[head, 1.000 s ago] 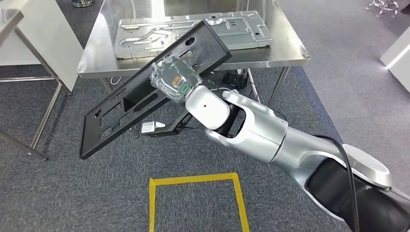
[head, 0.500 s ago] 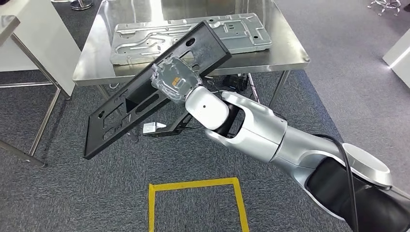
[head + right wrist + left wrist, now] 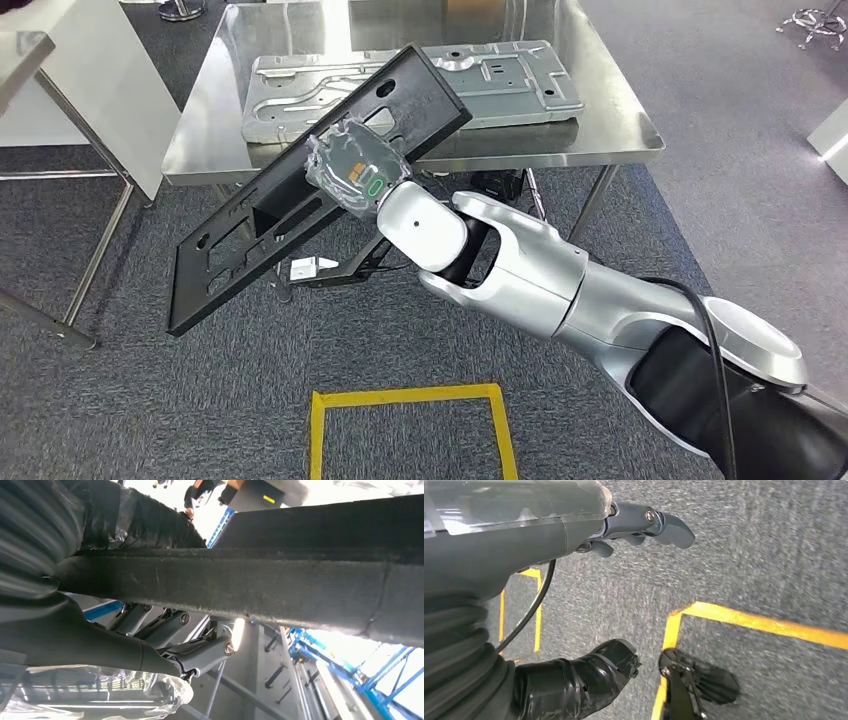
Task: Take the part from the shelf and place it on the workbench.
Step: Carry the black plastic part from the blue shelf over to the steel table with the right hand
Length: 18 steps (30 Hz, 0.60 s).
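A yellow tape square (image 3: 405, 428) marks the grey carpet at the bottom centre. Above it the right hand (image 3: 352, 172), wrapped in clear plastic, grips a long black panel (image 3: 300, 200) near its middle; the panel hangs tilted in the air, its upper end over the front edge of the steel workbench (image 3: 600, 110). The left hand (image 3: 644, 527) hangs over the carpet, fingers loosely apart, holding nothing. Farther back, a grey metal plate (image 3: 500, 75) lies flat on the workbench.

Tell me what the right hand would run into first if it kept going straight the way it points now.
Probably the silver stamped plate on the steel workbench: the right hand, holding the black panel, points up toward it. Depth unclear.
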Tool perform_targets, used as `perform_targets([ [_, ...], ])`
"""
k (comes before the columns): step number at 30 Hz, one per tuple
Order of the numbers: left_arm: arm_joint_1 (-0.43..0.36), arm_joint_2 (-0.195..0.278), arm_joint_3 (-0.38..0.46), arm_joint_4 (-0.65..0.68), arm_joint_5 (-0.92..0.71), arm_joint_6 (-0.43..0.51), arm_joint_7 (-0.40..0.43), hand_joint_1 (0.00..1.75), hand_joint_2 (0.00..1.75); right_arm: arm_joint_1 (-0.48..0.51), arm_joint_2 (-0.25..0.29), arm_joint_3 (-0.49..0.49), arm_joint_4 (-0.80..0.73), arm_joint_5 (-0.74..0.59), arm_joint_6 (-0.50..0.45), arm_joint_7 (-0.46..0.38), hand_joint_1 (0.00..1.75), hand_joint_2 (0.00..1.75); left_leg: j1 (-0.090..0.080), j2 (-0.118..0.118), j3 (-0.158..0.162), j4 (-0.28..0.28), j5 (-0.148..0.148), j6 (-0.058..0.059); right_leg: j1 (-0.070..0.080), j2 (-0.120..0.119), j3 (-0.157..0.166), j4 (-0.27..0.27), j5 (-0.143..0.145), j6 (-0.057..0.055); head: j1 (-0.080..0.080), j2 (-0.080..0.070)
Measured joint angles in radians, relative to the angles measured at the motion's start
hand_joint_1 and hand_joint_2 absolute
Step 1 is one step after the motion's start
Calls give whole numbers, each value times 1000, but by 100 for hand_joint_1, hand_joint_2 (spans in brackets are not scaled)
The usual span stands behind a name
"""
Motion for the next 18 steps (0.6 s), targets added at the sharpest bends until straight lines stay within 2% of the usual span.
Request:
perform_targets([
  [3,-1,1,0,0,0,7,8,0,175,-2,10,5,7,5,-4,-1,175,175,1,-2,-1,-3,-8,-17,2,3,15,-33,-10,-9,0,0],
  [5,0,2,0,0,-1,16,17,0,175,-1,22,8,16,13,-9,-1,175,175,3,2,-12,24,-26,-27,-1,4,24,-42,-12,-18,-1,0],
  [6,0,2,0,0,-2,21,21,0,175,-1,29,10,21,18,-14,0,175,175,4,4,-32,64,-44,-31,-3,4,30,-46,-13,-23,-2,0],
  [8,-1,2,1,0,-3,26,25,0,175,1,43,12,34,25,-26,3,175,175,5,7,-103,188,-82,-39,-1,2,41,-47,-22,-30,-4,0],
  [9,-1,3,1,0,-4,27,25,0,175,4,48,14,40,26,-30,3,175,175,5,7,-138,240,-89,-42,-1,1,47,-47,-27,-32,-4,0],
  [10,0,3,1,0,-4,27,26,0,175,7,53,16,46,27,-31,3,175,175,5,9,-162,264,-79,-45,0,1,53,-46,-32,-32,-4,0],
  [11,2,4,1,0,-4,27,26,0,175,9,56,17,51,28,-32,3,175,175,5,10,-167,250,-51,-45,0,2,60,-45,-38,-32,-4,0],
  [13,5,5,1,0,-4,27,26,0,175,10,61,18,59,30,-32,4,175,175,6,13,-132,132,31,-43,-1,3,74,-41,-51,-29,-4,0],
  [14,5,6,1,0,-4,27,26,0,175,8,63,18,62,30,-32,4,175,175,3,14,-106,70,58,-40,1,4,78,-38,-57,-26,-4,0],
  [15,4,7,1,0,-5,27,27,0,175,7,66,18,64,31,-32,5,175,175,1,14,-88,27,71,-35,2,5,79,-37,-62,-22,-4,0],
  [16,3,7,1,0,-5,27,26,0,175,6,68,18,66,31,-33,5,175,175,-2,14,-79,8,70,-30,3,6,79,-36,-64,-17,-4,0],
  [18,1,8,2,0,-5,27,26,0,175,5,71,18,70,31,-33,5,175,175,-3,12,-74,2,64,-17,5,6,80,-38,-68,-8,-3,0],
])
